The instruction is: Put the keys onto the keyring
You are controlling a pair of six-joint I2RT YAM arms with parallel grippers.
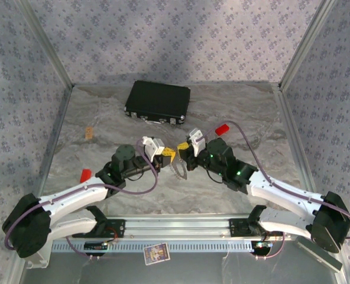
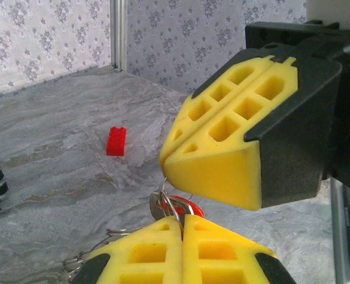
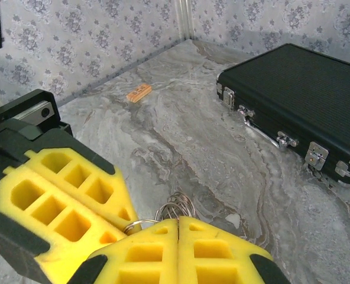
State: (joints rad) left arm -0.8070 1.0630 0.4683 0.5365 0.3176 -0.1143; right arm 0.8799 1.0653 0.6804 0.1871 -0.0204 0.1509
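The keyring (image 3: 175,207) hangs above the middle of the table (image 1: 104,118), straight ahead of both tips. The right gripper (image 3: 178,223) and left gripper (image 2: 182,222) meet nose to nose, each pressed shut on its wire (the red-headed key (image 2: 188,207) dangles just past the left pads), so neither arm is nearer.

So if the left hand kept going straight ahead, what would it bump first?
The left hand would probably hit the yellow pads of the right hand first; they sit just ahead, nearly touching, with the keyring and red key between the hands.
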